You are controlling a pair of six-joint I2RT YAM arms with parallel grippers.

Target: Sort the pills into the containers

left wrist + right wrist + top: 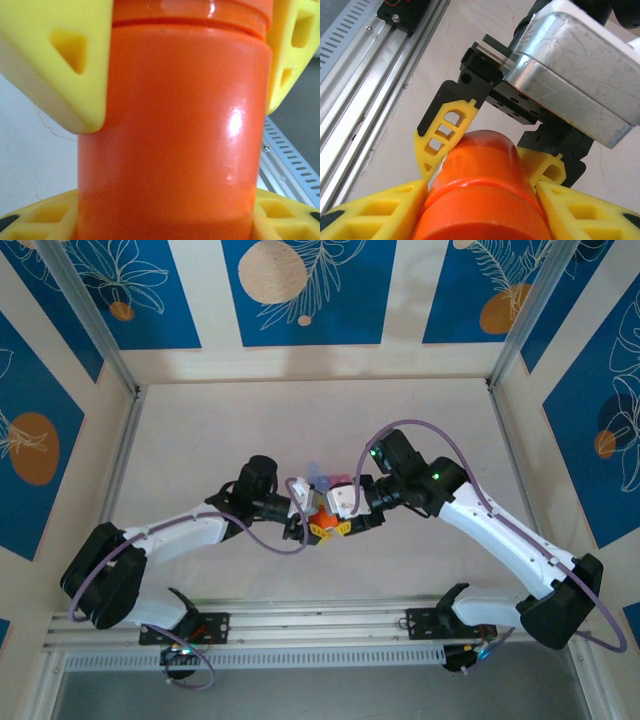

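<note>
An orange pill bottle (322,522) hangs above the table's middle, held between both arms. My left gripper (304,530) is shut on the bottle's body (170,125), and its yellow fingers (442,142) press both sides of the far end. My right gripper (342,526) is shut on the wider capped end (480,200), its yellow fingers (60,60) flanking the bottle's top in the left wrist view. The containers (322,478), a small blue, purple and pink strip, lie on the table just behind the grippers. The pills are hidden.
A metal rail (320,625) runs along the near table edge under the arm bases, also seen as a ridged rail (365,75) beside the bottle. Frame posts and blue patterned walls (300,290) enclose the pale table (320,420).
</note>
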